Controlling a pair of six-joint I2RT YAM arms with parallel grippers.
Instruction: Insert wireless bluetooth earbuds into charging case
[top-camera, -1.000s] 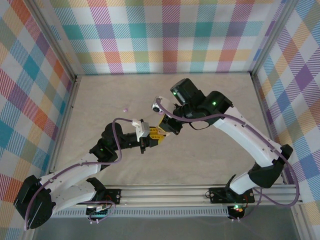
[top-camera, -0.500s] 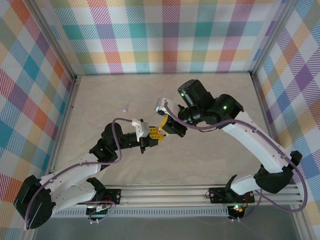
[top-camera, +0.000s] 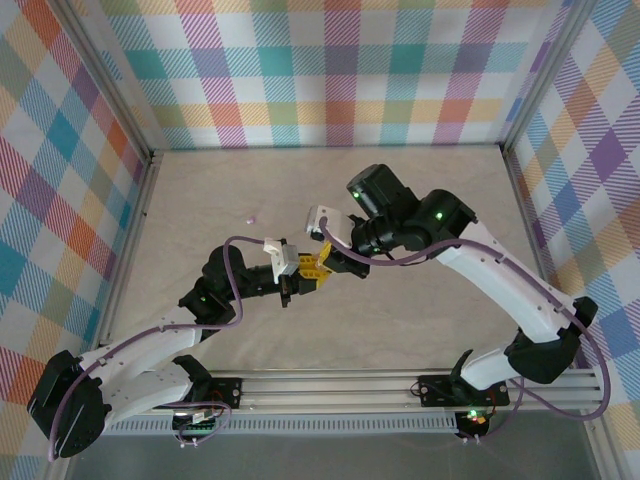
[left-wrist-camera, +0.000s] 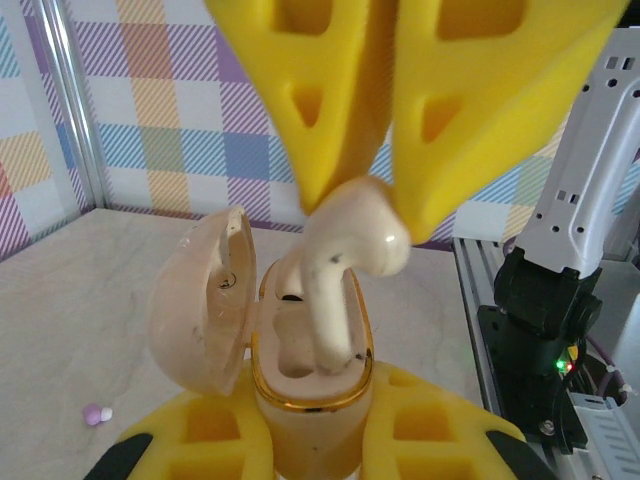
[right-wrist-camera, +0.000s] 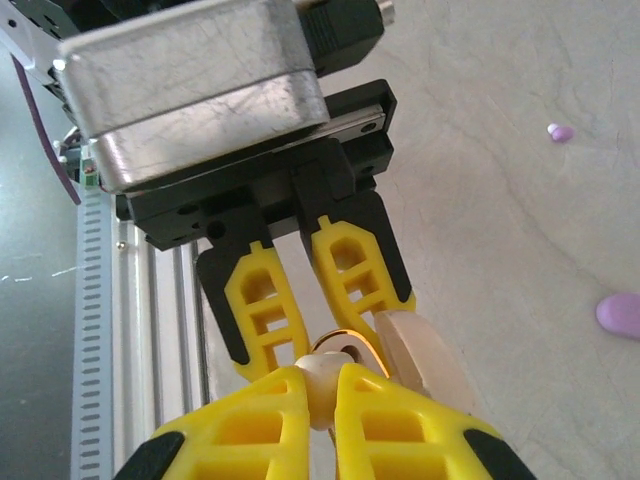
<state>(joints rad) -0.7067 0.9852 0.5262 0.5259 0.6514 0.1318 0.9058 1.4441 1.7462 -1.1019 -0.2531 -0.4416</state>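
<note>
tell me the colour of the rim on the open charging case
Gold rim, clearest in the left wrist view.

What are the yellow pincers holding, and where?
Left pincer grips the cream case by its base; right pincer pinches a cream earbud by its head.

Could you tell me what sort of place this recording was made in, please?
Probably a robotics lab test cell: plaid cloth walls on an aluminium frame enclose a beige tabletop, and the left arm and right arm are bolted to a rail at its near edge.
</note>
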